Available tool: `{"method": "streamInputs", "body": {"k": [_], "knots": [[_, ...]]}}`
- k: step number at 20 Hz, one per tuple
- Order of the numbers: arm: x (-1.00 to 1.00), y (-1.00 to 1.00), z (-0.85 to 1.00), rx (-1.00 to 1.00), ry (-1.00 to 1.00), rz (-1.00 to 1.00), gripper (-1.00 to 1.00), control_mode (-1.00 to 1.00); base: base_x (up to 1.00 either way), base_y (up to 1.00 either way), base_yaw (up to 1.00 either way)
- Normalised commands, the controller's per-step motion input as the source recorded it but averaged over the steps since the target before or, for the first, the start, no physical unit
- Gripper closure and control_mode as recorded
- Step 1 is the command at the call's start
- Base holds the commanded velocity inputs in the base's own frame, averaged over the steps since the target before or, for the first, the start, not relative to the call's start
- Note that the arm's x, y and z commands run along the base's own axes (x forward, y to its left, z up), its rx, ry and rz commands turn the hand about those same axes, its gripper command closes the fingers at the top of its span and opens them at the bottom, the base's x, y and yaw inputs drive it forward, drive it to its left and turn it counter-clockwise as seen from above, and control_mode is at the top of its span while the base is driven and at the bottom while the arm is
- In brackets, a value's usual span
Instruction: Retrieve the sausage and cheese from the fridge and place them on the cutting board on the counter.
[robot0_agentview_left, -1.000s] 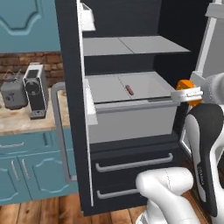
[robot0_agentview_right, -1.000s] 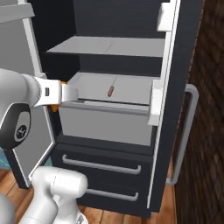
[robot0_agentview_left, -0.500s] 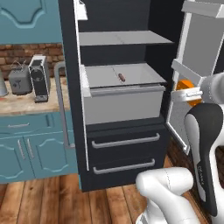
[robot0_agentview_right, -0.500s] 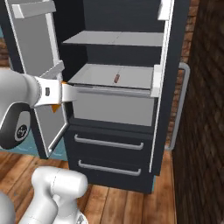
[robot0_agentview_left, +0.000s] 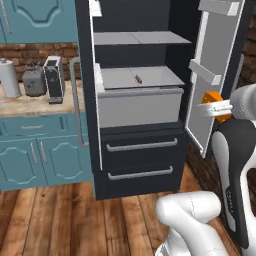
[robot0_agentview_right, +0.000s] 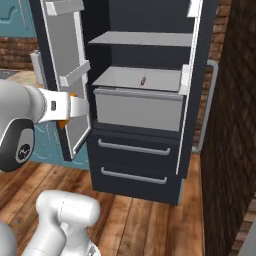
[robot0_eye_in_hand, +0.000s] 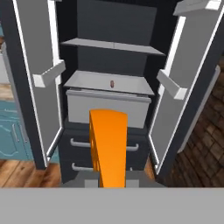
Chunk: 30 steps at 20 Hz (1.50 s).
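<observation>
I have the gripper (robot0_eye_in_hand: 109, 181) clenched on the cheese (robot0_eye_in_hand: 108, 146), the orange wedge standing up from between the fingers in the hand view. In the left base view the cheese (robot0_agentview_left: 215, 102) shows as an orange patch at the end of the white hand, just in front of the open right door, well outside the fridge (robot0_agentview_left: 135, 90). In the right base view only a sliver of orange (robot0_agentview_right: 65, 121) peeks out around the hand near the left door.

Both fridge doors stand open, and I look straight into the cabinet. The sausage (robot0_eye_in_hand: 112, 84) lies on the middle shelf, above the grey drawer box, small and reddish, roughly centred on the shelf and well back from its front edge. I see it again in the left base view (robot0_agentview_left: 138, 79) and in the right base view (robot0_agentview_right: 143, 80), alone on that shelf. The upper shelf (robot0_eye_in_hand: 111, 45) sits above it, and two dark drawers with grey bar handles (robot0_agentview_left: 142, 145) sit below.

To the left of the fridge the counter (robot0_agentview_left: 35, 105) runs along the brick wall, over teal cabinets (robot0_agentview_left: 37, 155). On it stand a white paper towel roll (robot0_agentview_left: 10, 79), a grey toaster (robot0_agentview_left: 34, 81) and a dark coffee machine (robot0_agentview_left: 53, 80) near the fridge side. The floor (robot0_agentview_left: 60, 220) is wooden planks.
</observation>
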Motion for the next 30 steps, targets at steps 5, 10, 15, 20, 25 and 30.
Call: {"method": "streamInputs", "body": {"k": [5, 10, 15, 20, 25, 30], "knots": [[0.0, 0.0, 0.0, 0.0, 0.0, 0.0, 1.0, 1.0, -0.13, 0.37, 0.28], [0.0, 0.0, 0.0, 0.0, 0.0, 0.0, 1.0, 1.0, 0.0, 0.38, 0.36], [0.0, 0.0, 0.0, 0.0, 0.0, 0.0, 1.0, 1.0, -0.14, 0.42, 0.42], [0.0, 0.0, 0.0, 0.0, 0.0, 0.0, 1.0, 1.0, -0.15, 0.46, 0.42], [0.0, 0.0, 0.0, 0.0, 0.0, 0.0, 1.0, 1.0, -0.06, 0.53, 0.4], [0.0, 0.0, 0.0, 0.0, 0.0, 0.0, 1.0, 1.0, 0.0, 0.77, 0.36]]}}
